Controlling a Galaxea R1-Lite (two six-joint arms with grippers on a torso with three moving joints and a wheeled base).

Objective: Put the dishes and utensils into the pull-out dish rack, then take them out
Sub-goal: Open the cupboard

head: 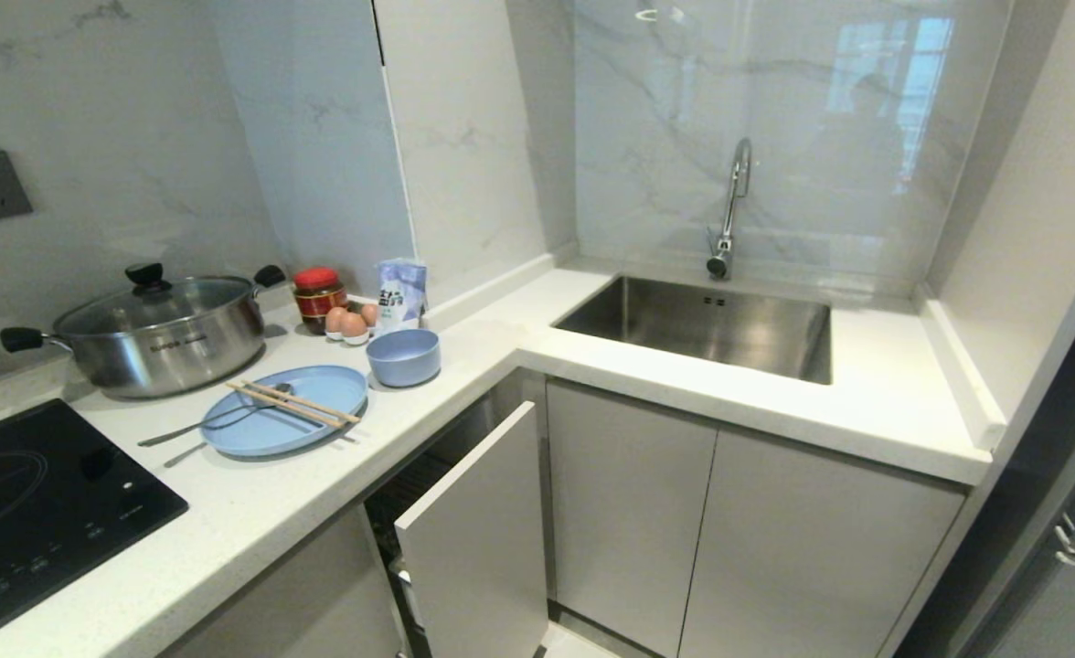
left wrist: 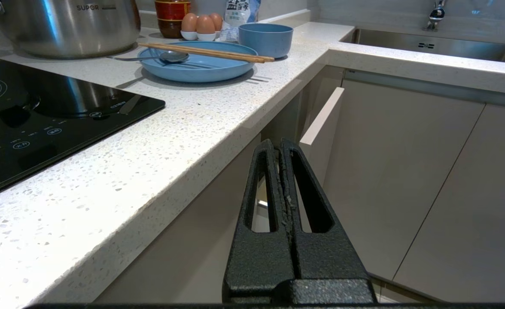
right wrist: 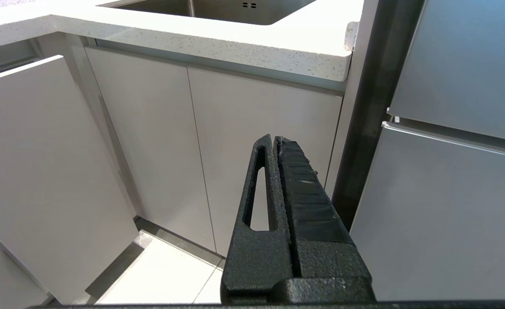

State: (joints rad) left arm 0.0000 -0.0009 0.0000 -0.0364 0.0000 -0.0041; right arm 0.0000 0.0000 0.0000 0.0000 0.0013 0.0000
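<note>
Across the L-shaped speckled white counter (head: 702, 384), marble-look walls rise behind. Sink (head: 711, 324) at 1 o'clock, black hob (head: 35, 493) at 8, steel pot (head: 158, 334) at 10. Pull-out dish rack (head: 478, 539) at 6 stands partly drawn out; its basket is mostly hidden behind the grey front. Plate (head: 286, 409) lies near the counter edge, chopsticks (head: 292, 403) and spoon (head: 218, 420) across it, bowl (head: 403, 356) just beside at 2. Left gripper (left wrist: 281, 143) and right gripper (right wrist: 274, 140) hang low before the cabinets, jaws pressed together, empty.
</note>
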